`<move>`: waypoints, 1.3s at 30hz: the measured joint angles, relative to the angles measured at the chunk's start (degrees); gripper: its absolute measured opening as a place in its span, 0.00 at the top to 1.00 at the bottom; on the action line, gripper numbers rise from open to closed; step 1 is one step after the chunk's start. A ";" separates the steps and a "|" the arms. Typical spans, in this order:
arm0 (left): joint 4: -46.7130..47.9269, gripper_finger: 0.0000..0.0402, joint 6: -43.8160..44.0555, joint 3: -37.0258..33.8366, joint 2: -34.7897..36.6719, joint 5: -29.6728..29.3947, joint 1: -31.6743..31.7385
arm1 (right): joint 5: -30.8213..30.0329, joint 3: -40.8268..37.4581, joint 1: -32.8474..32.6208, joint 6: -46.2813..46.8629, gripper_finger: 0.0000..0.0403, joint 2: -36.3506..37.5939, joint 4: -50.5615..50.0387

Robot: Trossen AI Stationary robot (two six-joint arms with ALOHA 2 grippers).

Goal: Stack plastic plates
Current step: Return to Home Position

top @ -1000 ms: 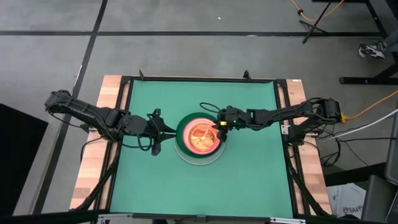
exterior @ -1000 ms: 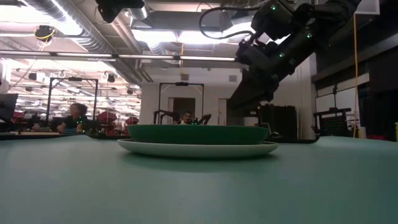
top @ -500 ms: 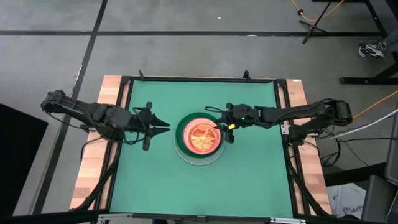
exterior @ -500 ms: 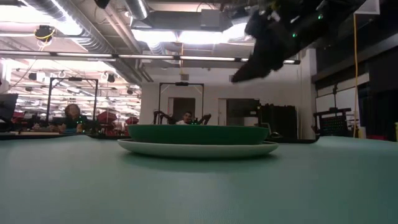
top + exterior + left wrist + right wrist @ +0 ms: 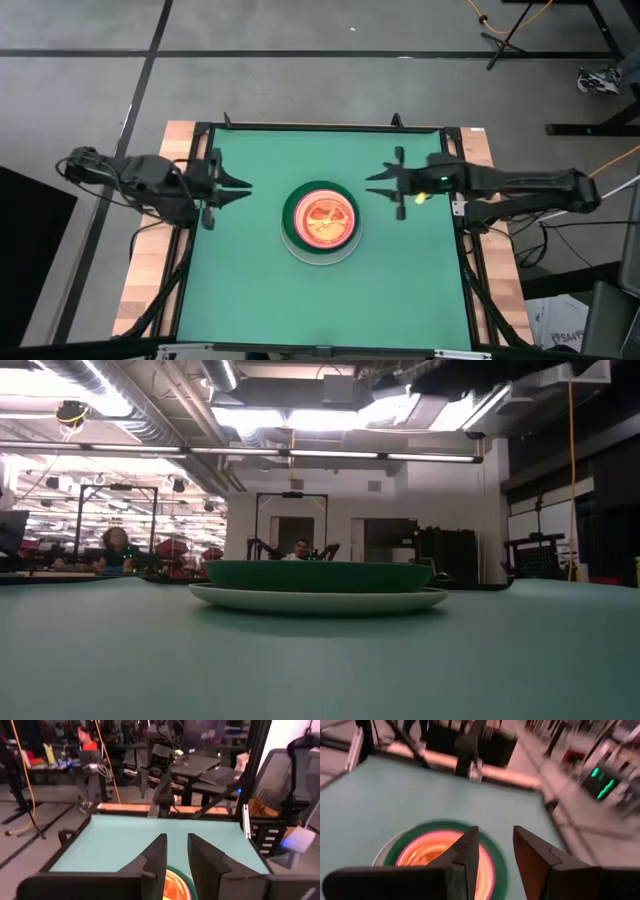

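Green worktop (image 5: 250, 290): one stack of round plastic plates (image 5: 322, 220), orange uppermost. Left claw (image 5: 240, 187) and right claw (image 5: 372, 186) flank it, both partly open, empty, touching nothing.

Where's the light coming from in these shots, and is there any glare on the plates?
Low view: bright ceiling lights shine beyond the plates, so they look dark. High view: even overhead light, pale reflections on the orange plate, hardly any shadow on the green mat. Right wrist view: the orange plate glows.
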State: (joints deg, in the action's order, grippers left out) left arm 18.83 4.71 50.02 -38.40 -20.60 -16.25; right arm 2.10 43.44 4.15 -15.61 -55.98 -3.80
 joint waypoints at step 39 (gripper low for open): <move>-26.81 0.83 -6.72 -33.25 14.58 0.67 2.26 | 2.68 -7.48 0.01 -16.53 0.73 24.48 -10.16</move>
State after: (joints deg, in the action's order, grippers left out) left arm -7.98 -2.01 16.77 -23.83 -19.93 -13.99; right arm 4.78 35.96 4.16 -32.14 -31.50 -13.96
